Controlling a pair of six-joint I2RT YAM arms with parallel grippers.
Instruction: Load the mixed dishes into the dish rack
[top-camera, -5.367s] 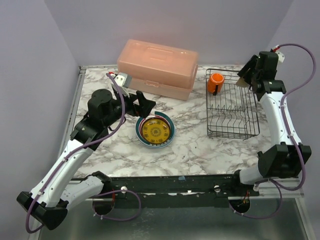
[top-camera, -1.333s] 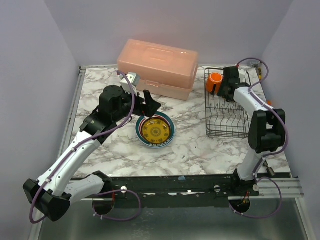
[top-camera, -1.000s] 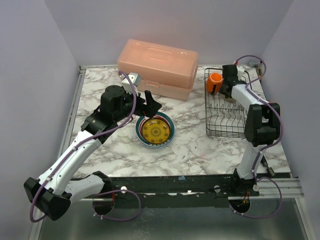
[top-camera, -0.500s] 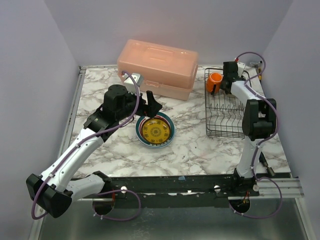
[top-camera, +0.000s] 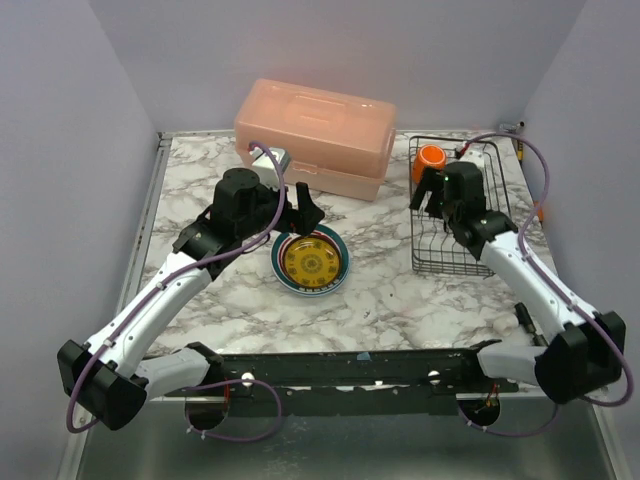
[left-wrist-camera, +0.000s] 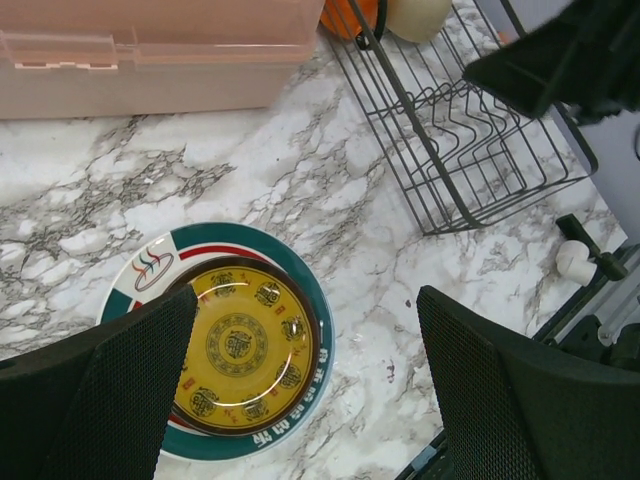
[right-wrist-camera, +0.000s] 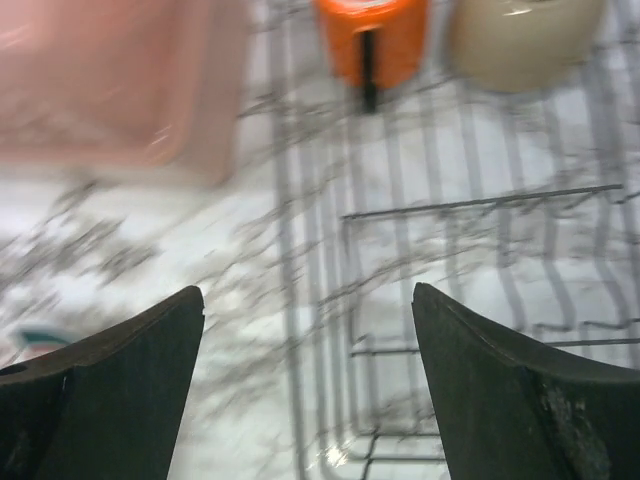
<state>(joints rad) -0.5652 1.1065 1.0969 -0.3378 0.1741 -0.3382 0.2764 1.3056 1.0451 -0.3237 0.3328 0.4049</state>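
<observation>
On the marbled white surface (top-camera: 380, 290), between the two arms, a yellow patterned plate with a dark red rim (top-camera: 311, 262) lies flat on a larger white plate with a teal-blue border (top-camera: 281, 272). The two are stacked and roughly centred on one another. The left jaws hang over the far side of this stack, spread wide with nothing between them. In the left wrist view the two black fingers (left-wrist-camera: 110, 390) frame the stack from either side without touching it.

Behind the plates, toward the far edge of the surface, stands a big pale pink plastic box with a lid (top-camera: 315, 135). To the right of the box sits the black wire dish rack (top-camera: 438, 250), its row of upright prongs bare. A small glossy orange mug (top-camera: 431, 160) rests in the rack's far left corner. A small cream-white bowl (right-wrist-camera: 520, 35) sits just beside it on the right, and both are inside the wire walls. Whether mug and bowl touch I cannot tell.

The right jaws hover over the left side of the rack, near the mug but apart from it. They are spread wide and hold nothing, and the rack's wires show between the fingers (right-wrist-camera: 110, 390) in the blurred right wrist view. The plates lie well apart from the rack.
</observation>
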